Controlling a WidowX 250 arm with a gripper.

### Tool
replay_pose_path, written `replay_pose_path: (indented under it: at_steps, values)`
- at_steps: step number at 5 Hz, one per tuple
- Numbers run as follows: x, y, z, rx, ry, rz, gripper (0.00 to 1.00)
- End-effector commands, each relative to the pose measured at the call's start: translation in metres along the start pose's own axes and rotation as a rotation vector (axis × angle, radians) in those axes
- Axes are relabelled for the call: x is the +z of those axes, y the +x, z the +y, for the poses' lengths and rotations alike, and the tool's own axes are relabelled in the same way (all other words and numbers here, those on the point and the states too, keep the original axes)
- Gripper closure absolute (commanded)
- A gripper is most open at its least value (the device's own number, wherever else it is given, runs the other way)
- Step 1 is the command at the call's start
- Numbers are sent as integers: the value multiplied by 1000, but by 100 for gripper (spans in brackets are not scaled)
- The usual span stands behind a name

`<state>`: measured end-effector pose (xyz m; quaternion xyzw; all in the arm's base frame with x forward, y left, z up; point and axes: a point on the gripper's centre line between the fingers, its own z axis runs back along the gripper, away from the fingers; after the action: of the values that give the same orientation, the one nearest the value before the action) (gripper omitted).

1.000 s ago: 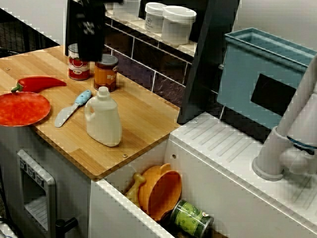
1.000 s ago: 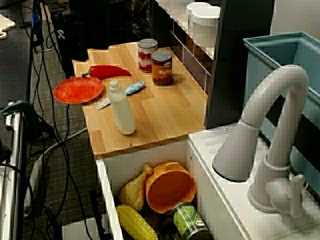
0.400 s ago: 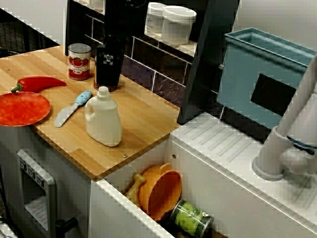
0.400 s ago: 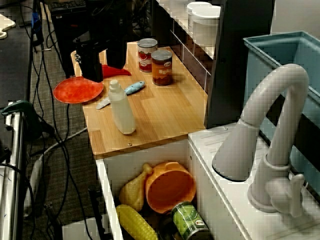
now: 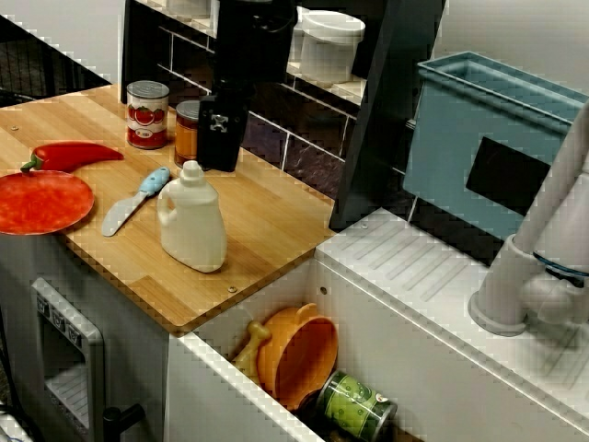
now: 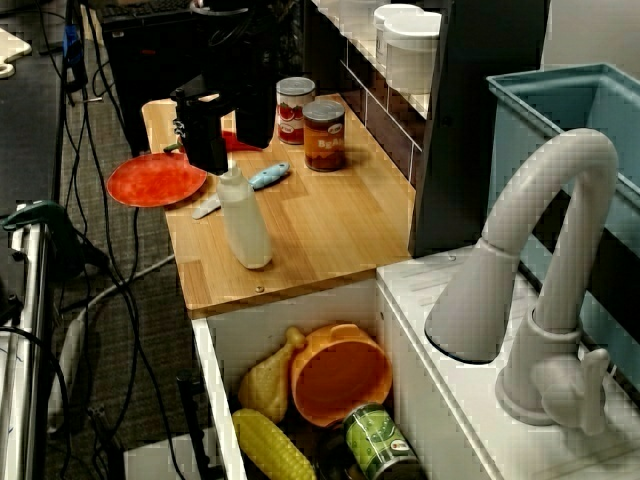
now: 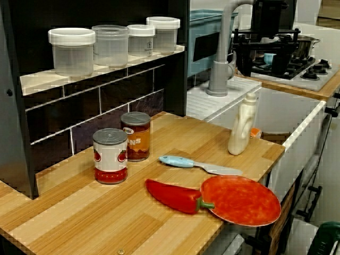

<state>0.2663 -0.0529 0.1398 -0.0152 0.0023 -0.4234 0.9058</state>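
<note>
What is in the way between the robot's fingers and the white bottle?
Nothing I can see. The fingers hang in open air above the white bottle, and the knife lies off to one side.

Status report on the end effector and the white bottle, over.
End effector over white bottle, apart; open. Bottle upright on wooden counter. Blue-handled knife beside it, orange-label can behind.

Bench (image 5: 267, 221) is carrying 2 cans (image 7: 110, 155), 1 white bottle (image 5: 191, 221), 1 red pepper (image 7: 172, 195), 1 plate (image 7: 241, 202), 1 knife (image 7: 199, 164). Shelf (image 7: 48, 79) is holding 4 tubs (image 7: 71, 50). Sink (image 6: 300, 305) is holding 1 bowl (image 6: 340, 375), 1 green can (image 6: 375, 440), 1 corn cob (image 6: 272, 445), 1 drumstick (image 6: 268, 380).
</note>
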Motion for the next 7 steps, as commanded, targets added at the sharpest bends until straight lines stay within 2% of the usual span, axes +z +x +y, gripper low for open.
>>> replay_pose_path:
  at_steps: [1,2,4,7]
  values:
    - [2,2,11,11,45,-22,0]
    - [-7,-4,19,33,53,-14,0]
    - [-24,-16,21,13,75,4,0]
    - [-38,-33,8,-6,80,3,0]
